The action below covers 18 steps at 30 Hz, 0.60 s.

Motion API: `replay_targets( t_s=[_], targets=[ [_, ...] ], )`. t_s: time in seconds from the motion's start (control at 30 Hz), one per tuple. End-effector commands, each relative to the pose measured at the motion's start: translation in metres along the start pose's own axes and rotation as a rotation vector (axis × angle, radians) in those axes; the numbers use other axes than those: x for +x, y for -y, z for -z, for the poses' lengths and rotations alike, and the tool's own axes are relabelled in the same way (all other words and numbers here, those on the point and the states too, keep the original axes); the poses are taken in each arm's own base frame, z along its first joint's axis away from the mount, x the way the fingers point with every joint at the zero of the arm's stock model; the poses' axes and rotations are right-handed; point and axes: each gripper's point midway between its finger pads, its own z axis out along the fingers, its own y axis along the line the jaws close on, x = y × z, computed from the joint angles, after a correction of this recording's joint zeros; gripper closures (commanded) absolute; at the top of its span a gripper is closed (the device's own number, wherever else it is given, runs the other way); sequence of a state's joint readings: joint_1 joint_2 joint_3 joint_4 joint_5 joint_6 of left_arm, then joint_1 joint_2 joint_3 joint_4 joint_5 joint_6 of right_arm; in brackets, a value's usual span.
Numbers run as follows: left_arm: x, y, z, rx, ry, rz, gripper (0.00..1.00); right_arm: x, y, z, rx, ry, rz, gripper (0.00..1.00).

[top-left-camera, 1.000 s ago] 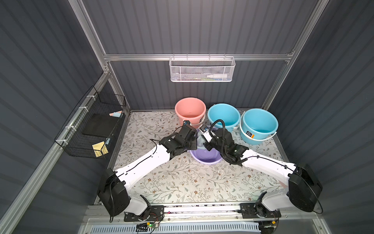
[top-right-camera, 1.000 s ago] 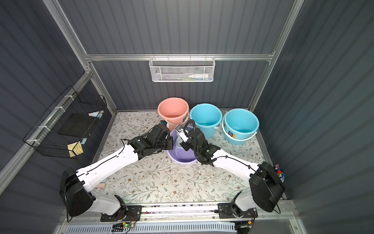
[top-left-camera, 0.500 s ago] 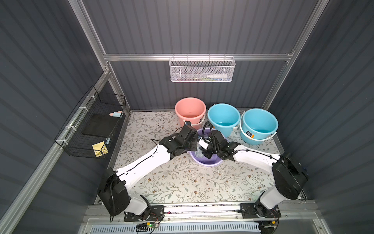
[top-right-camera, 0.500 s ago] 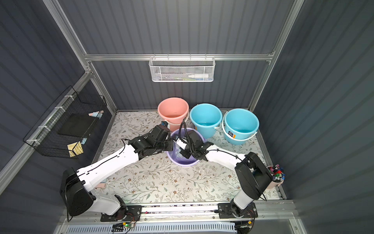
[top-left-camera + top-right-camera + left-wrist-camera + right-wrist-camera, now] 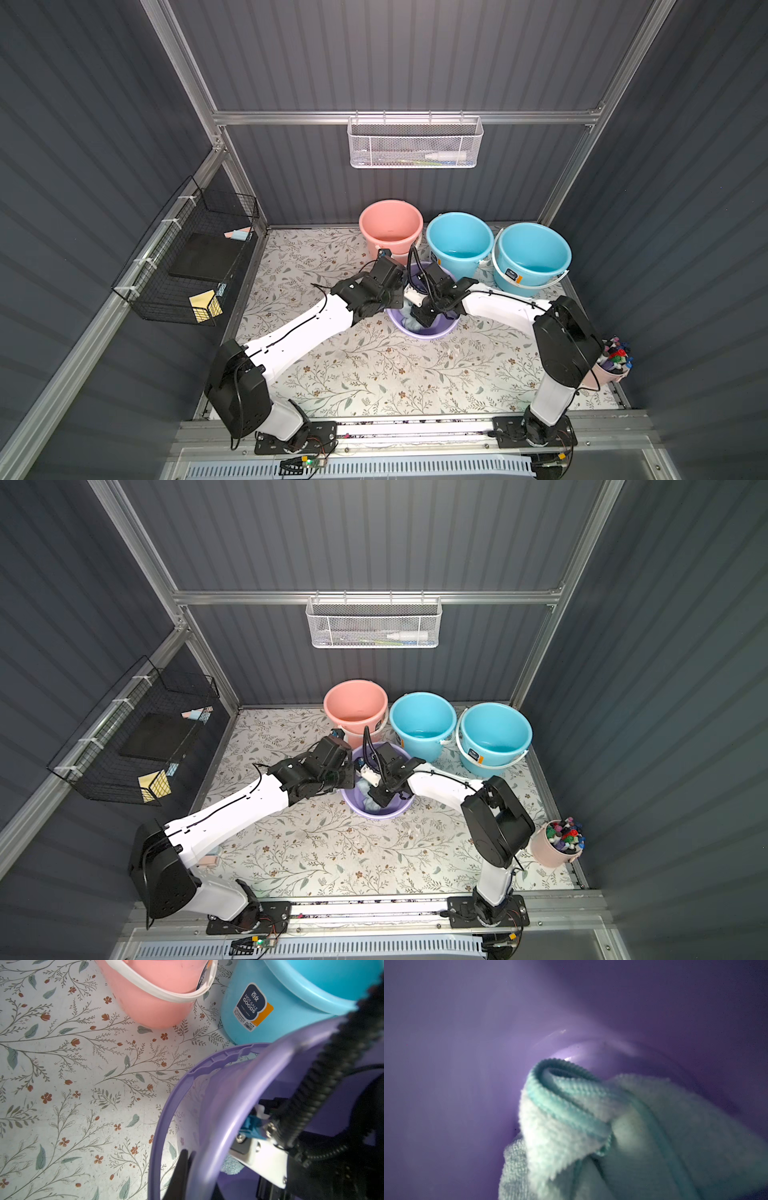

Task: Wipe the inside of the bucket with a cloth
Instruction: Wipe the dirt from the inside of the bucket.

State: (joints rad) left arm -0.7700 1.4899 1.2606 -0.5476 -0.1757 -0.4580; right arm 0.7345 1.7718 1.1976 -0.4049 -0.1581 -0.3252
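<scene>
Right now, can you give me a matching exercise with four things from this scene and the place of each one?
Things:
1. cloth
2. pink bucket
3. white mesh basket
4. pink cup

Places:
a. hangs on the back wall
b. inside the purple bucket
c. far right, toward the front
d. back row, beside a blue bucket

Pairs: 1-b, 2-d, 3-a, 4-c

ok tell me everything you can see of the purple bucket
The purple bucket is smooth lavender plastic with a ribbed rim. It sits on the floral table, just in front of the pink bucket and a blue bucket. The left gripper is shut on its rim; the right gripper holds the cloth down inside it.
</scene>
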Motion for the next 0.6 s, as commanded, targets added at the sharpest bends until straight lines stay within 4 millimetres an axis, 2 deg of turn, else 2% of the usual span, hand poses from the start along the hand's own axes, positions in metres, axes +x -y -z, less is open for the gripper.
replay_targets(
  t_s=[0.0, 0.13, 0.33, 0.47, 0.57],
  targets=[
    [-0.010, 0.026, 0.008, 0.096, 0.010, -0.029, 1.00, -0.013, 0.011, 0.027, 0.056, 0.060, -0.027, 1.00],
    [-0.005, 0.027, 0.003, 0.093, -0.013, -0.022, 1.00, -0.019, 0.012, 0.060, 0.104, 0.164, 0.025, 1.00],
    [0.003, 0.029, -0.007, 0.095, -0.053, -0.033, 1.00, -0.035, 0.015, 0.105, 0.198, 0.282, 0.213, 1.00],
    [0.000, 0.033, -0.006, 0.113, -0.047, -0.043, 1.00, -0.057, 0.010, 0.132, 0.219, 0.364, 0.349, 1.00],
    [-0.003, 0.035, -0.004, 0.120, -0.040, -0.052, 1.00, -0.079, 0.003, 0.142, 0.200, 0.465, 0.391, 1.00]
  ],
)
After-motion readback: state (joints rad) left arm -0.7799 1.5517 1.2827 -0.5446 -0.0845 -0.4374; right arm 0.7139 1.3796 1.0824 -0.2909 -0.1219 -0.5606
